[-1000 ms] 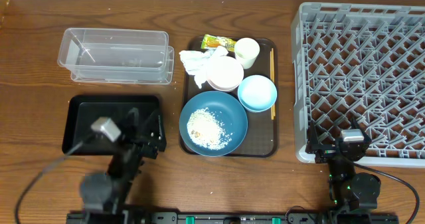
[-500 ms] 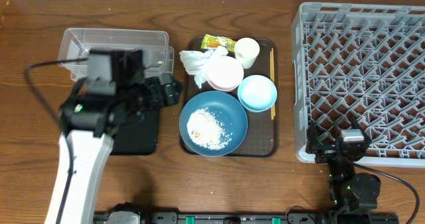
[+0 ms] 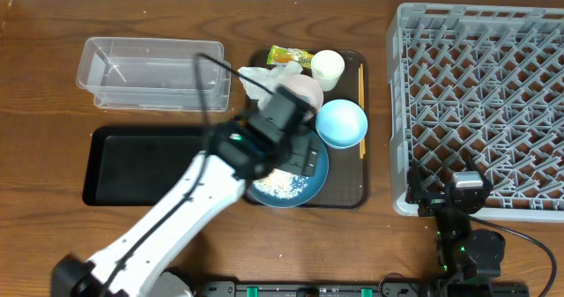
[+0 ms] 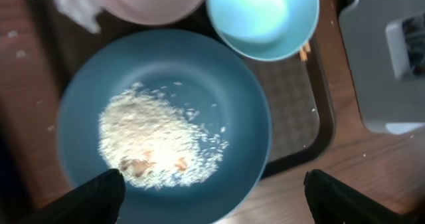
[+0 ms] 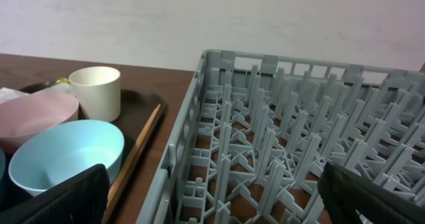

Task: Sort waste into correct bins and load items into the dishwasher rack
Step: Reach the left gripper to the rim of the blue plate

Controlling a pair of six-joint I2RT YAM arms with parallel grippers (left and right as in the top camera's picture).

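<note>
Wooden tabletop (image 3: 53,85) carries the brown tray (image 3: 345,191), and within the last second the left arm (image 3: 176,218) has swung from the black bin (image 3: 132,169) to above the blue plate (image 4: 226,78). Clearing the rice (image 4: 153,141) looks like the step beginning: the left fingers (image 4: 99,194) are spread wide and empty, the plate just below and between them. Right fingers (image 5: 60,197), also wide, wait by the rack (image 5: 265,117).

Plate (image 4: 234,94) on tray (image 3: 349,179), rack (image 3: 480,103) to R

Table (image 3: 35,85): rack (image 3: 480,85), tub (image 3: 150,68), tray (image 3: 348,181), black bin (image 3: 115,160)
</note>
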